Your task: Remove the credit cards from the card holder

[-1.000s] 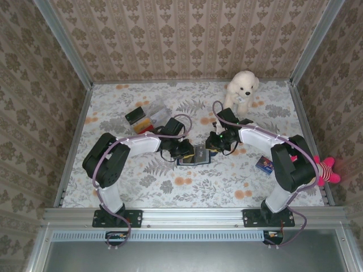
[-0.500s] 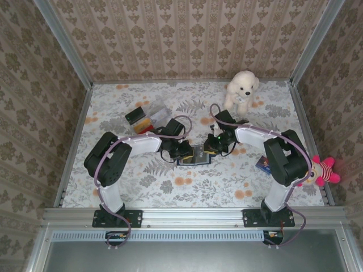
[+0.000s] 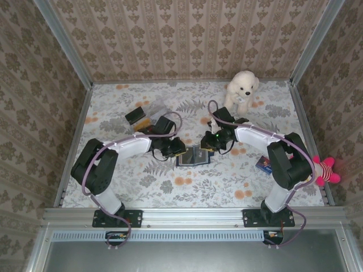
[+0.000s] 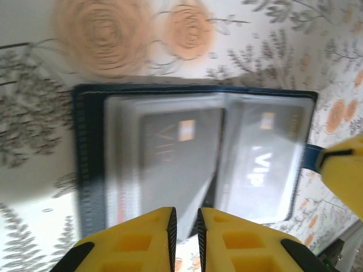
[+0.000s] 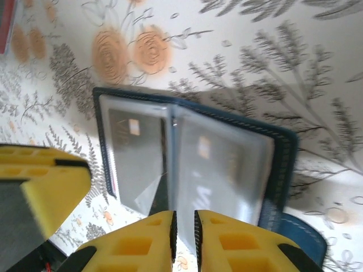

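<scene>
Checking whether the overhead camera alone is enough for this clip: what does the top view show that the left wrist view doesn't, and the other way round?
Top view: the plush dog, a striped doll at the right edge, a clear box, a small blue packet and both arms.
Left wrist view: dark cards marked VIP in clear sleeves, and the left gripper, fingers almost together above the wallet.
Both: the open wallet on the floral table.

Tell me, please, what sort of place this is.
Probably a robot test cell dressed to look homely: wallpapered panels in an aluminium frame enclose a floral-clothed table, the left arm and right arm are bolted to a rail at its near edge, and a plush dog sits at the back.
</scene>
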